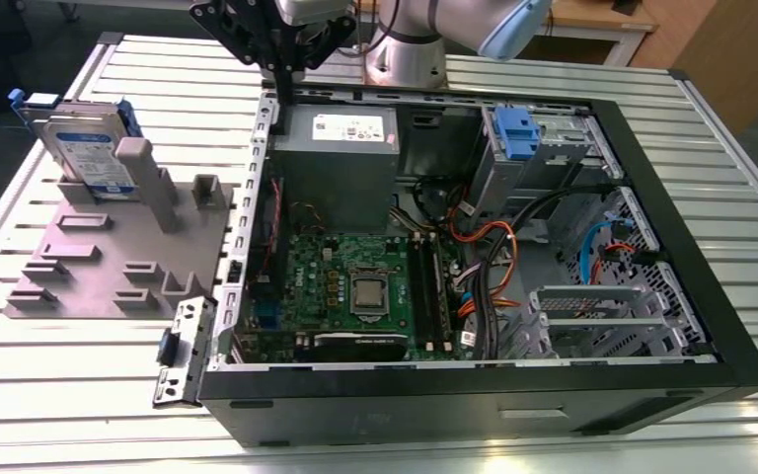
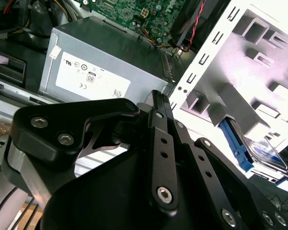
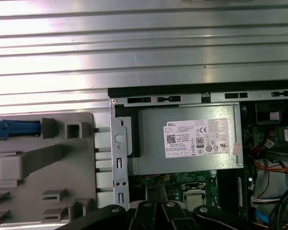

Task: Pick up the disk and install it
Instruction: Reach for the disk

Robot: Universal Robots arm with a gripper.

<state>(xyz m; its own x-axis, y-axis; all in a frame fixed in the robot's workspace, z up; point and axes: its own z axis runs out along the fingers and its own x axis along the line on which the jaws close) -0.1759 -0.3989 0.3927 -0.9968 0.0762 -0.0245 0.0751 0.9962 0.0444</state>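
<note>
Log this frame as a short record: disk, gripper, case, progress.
disk: upright in the grey holder, beside the case on the exterior view's left
gripper: shut, empty, above the case's corner by the power supply
case: open, lying on the table
progress: disk not yet picked up
</note>
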